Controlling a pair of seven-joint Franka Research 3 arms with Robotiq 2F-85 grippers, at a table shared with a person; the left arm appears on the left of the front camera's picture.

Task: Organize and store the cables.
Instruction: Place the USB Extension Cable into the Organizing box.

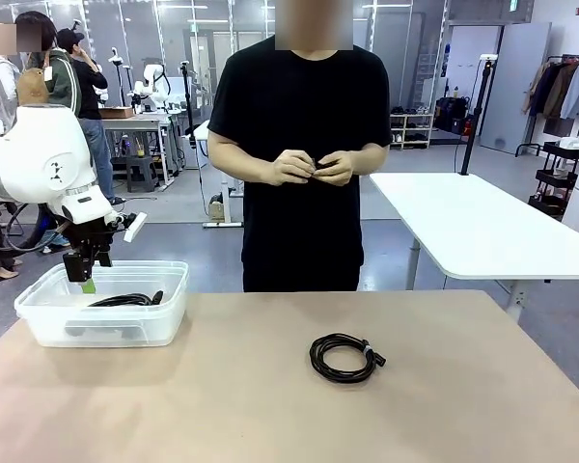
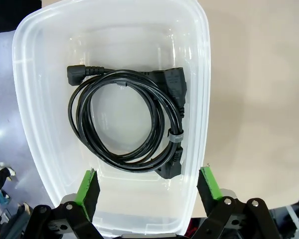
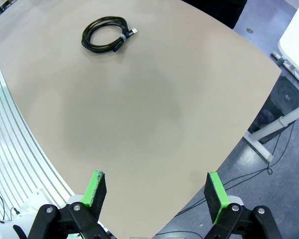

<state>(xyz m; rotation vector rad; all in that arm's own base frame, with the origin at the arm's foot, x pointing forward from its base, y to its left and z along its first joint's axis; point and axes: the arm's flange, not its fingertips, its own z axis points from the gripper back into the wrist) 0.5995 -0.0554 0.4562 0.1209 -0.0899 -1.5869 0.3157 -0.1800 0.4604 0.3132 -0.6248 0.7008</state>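
Inside clear bin [image 2: 119,35], two coiled cables [image 2: 175,92]

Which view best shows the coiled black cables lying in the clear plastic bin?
Left wrist view: it looks straight down into the clear plastic bin, showing both coiled black cables, plugs and ties. The front view gives a flat side-on sliver.

From the front, I can make out the cables [image 1: 125,300] inside the clear bin [image 1: 48,328] only as a dark sliver above the rim; the cloudy wall blurs the rest. Above the bin, the left arm [image 1: 29,154] runs off the picture's edge. Well beyond the bin, the person's hands [image 1: 314,168] pinch something dark, too small for me to name.
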